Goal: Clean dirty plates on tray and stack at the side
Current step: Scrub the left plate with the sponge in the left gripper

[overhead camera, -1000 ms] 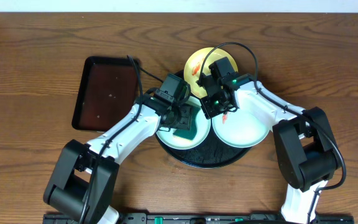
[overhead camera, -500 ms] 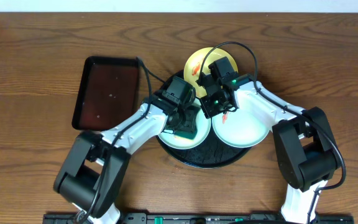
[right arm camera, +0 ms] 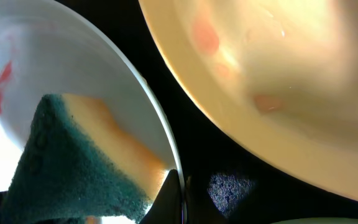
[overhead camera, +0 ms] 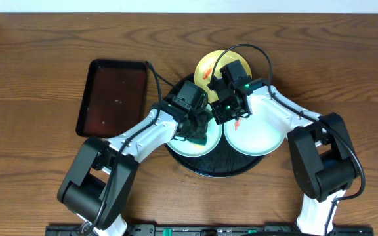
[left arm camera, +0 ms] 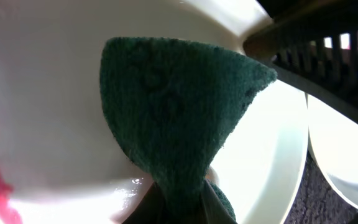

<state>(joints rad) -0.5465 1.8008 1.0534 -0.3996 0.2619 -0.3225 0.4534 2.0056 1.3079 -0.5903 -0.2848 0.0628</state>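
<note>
1. Left gripper [overhead camera: 196, 126]: jaws about half open a second ago, now closed on the sponge [left arm camera: 173, 112]
2. Sponge: earlier a flat teal rectangle lying on the plate [overhead camera: 184, 147]; now pinched at one edge and bunched, showing darker and smaller from overhead
3. Left arm [overhead camera: 136, 136]: wrist has shifted slightly toward the middle of the tray [overhead camera: 215, 167]; elbow and lower links have swung rightward in the overhead view, mostly within the first half-second

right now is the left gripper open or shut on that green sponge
Shut on the green sponge: the left gripper has its dark fingers pinching the sponge's lower end, bunching it over the white plate.
</note>
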